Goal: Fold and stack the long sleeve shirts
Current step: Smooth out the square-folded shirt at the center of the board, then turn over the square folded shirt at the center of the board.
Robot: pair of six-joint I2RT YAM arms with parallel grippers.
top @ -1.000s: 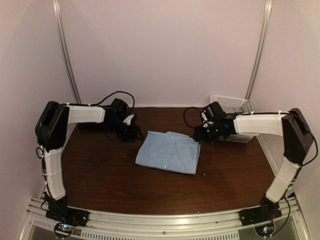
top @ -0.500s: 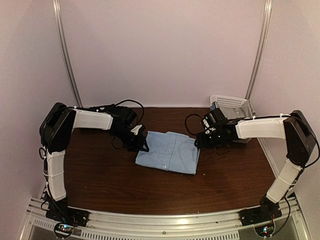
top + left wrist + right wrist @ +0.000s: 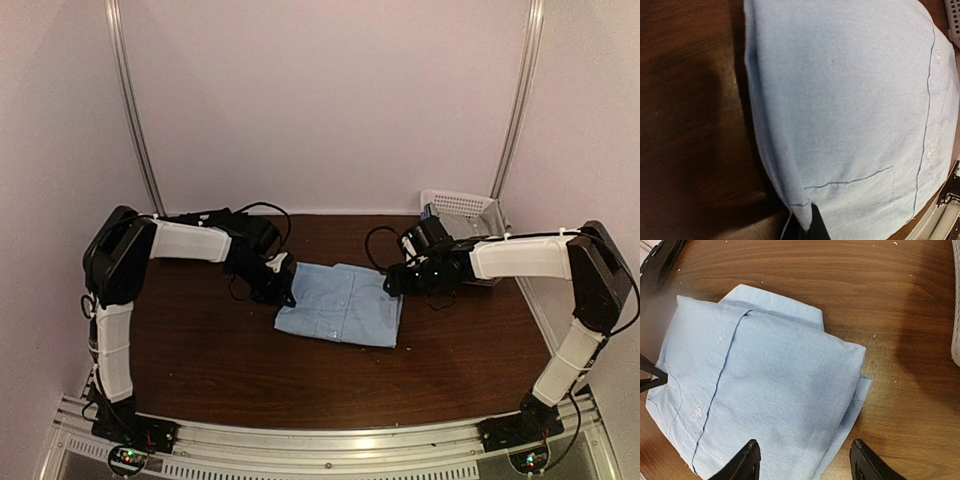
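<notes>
Shirt point(image 3: 340, 303), light blue and folded into a rectangle, lies in the middle of the surface point(image 3: 200, 340). Right claw point(image 3: 805, 445) hovers over one edge, fingers spread apart; left claw point(image 3: 285, 292) meets the opposite edge (pinching or not, I cannot tell).

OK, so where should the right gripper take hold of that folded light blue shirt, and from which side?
Probably its right-hand edge, coming in low from the right. The light blue shirt lies flat on the table as a thin stack, with stepped layers showing along that edge. So the open right gripper should slide one finger beneath every layer and pinch the whole stack.
</notes>
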